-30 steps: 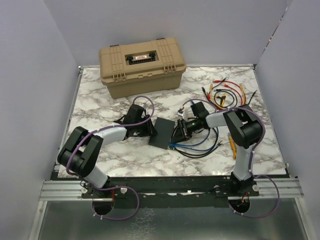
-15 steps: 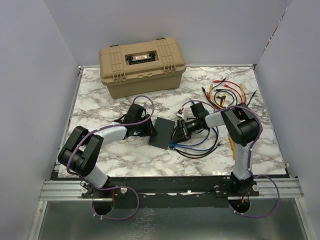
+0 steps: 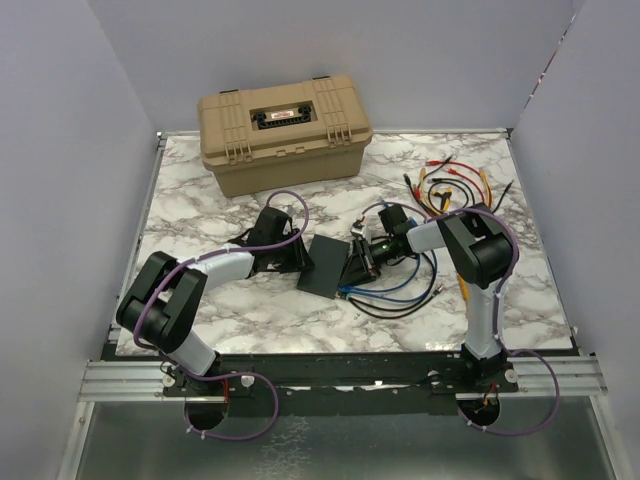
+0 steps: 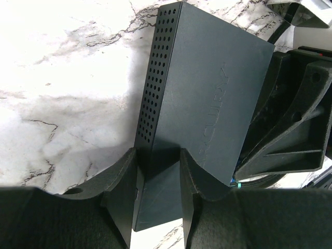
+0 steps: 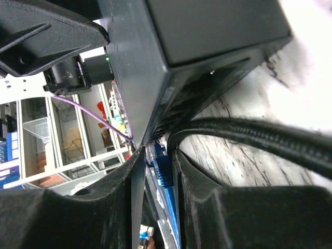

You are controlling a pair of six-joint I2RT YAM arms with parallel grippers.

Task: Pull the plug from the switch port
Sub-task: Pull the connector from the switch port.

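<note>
The switch is a thin flat black box lying mid-table between the two arms. My left gripper is shut on its left end; in the left wrist view the fingers clamp the switch by its edge, left gripper. My right gripper is at the switch's right, port edge. In the right wrist view my right gripper is shut on the blue plug, whose clear tip sits at the port row of the switch. I cannot tell whether the plug is seated.
A tan toolbox stands at the back. Loose blue and black cables loop under the right arm. A thick black braided cable runs by the ports. Red, yellow and orange leads lie at the back right.
The right arm's elbow has swung slightly left while its gripper stays at the switch's port edge. The left arm and the switch have hardly moved.
</note>
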